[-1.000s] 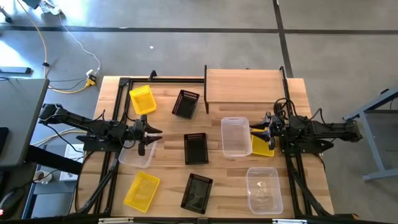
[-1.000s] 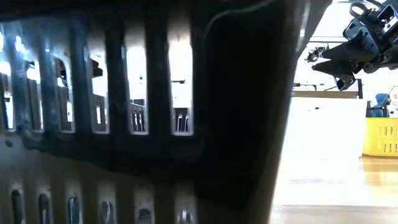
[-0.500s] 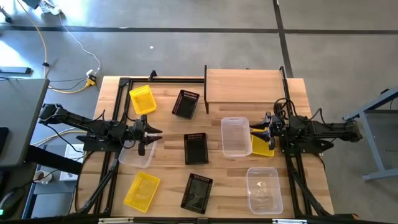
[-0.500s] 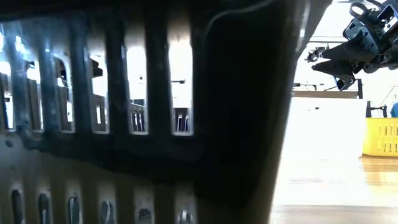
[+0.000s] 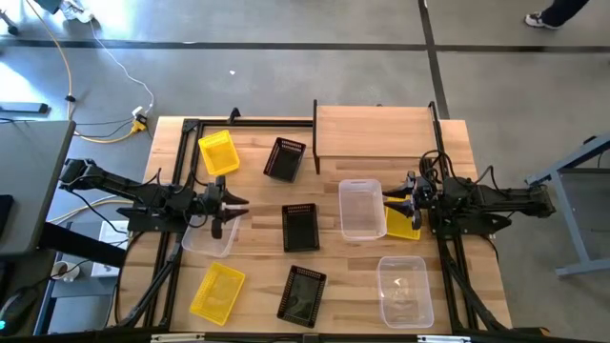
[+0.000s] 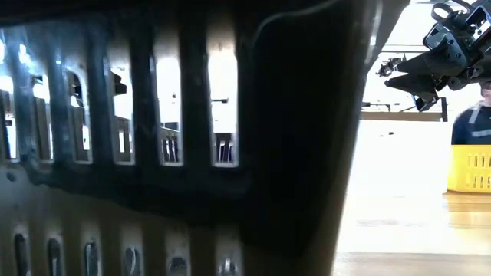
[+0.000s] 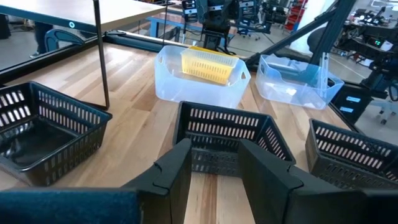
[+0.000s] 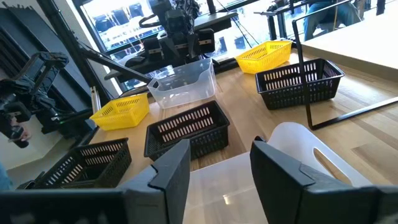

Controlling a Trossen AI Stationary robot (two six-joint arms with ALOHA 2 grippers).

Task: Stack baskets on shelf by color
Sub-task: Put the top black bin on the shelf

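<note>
From above, the shelf (image 5: 374,131) stands bare at the desk's (image 5: 257,195) far edge and all nine baskets lie loose, so no stack has been started. The left hand (image 5: 221,204) hovers over a clear tub (image 5: 209,237) near the left edge, fingers apart and holding nothing. The right hand (image 5: 398,203) hangs between the middle clear tub (image 5: 360,209) and a yellow basket (image 5: 401,224) that is partly hidden under the arm; it too is empty and spread. Every basket visible from above looks empty.

The low view is almost wholly blocked by a black basket (image 6: 176,138) right against the lens; the right hand (image 6: 418,73) hangs high at the far side, a person behind it.

The left wrist view shows its fingers (image 7: 171,180) parted, a black mesh basket (image 7: 230,140) straight ahead, and beyond it a clear tub (image 7: 199,87); the yellow basket (image 7: 208,64) seen over that tub lies behind it, not inside.

In the right wrist view the near clear tub shows beyond the parted fingers.

To do this step well, I judge each hand should drop squarely onto one short wall, pinch the rim firmly, and lift level. Clear tubs flex, so grip near a corner.
</note>
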